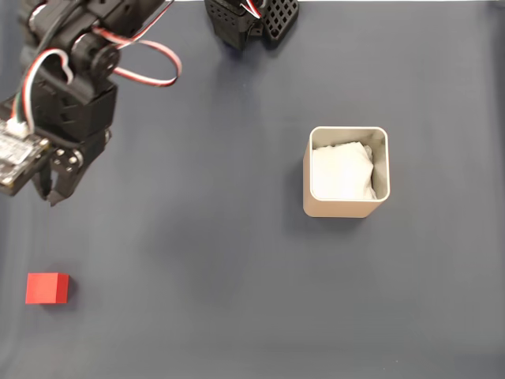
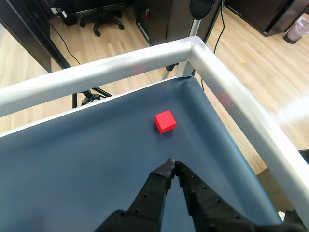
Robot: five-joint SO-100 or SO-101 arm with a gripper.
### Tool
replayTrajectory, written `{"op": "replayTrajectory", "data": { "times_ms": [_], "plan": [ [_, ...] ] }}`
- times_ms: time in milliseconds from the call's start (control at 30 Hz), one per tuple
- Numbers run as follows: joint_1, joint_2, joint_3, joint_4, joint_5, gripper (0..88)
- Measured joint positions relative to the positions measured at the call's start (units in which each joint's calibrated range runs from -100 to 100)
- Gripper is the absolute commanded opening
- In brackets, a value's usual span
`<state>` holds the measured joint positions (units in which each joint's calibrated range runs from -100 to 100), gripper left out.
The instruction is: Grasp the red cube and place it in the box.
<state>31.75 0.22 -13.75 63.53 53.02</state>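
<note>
Approach to the red cube, with the gripper clenched and carrying nothing.

In the wrist view we see the gripper (image 2: 172, 163) with its two fingertips touching, raised above the dark surface (image 2: 72, 164) and aimed toward the red cube (image 2: 165, 121), which sits apart from it near the corner of the white rail (image 2: 193, 46). In the fixed view the cube (image 1: 46, 288) lies at lower left, well apart from the box (image 1: 346, 207) with its white paper lining. We judge the cube light, rigid and matte, best pinched across two opposite flat faces once the jaws open.
</note>
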Motion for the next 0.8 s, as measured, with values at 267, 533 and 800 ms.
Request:
{"op": "replayTrajectory", "data": {
  "times_ms": [267, 533, 800],
  "plan": [
    [2.0, 11.9, -14.9, 4.3, 0.0, 2.4],
    [3.7, 23.3, -29.2, 9.1, 0.0, 6.4],
    [4.0, 30.5, -41.3, 17.5, 1.2, 20.4]
  ]
}}
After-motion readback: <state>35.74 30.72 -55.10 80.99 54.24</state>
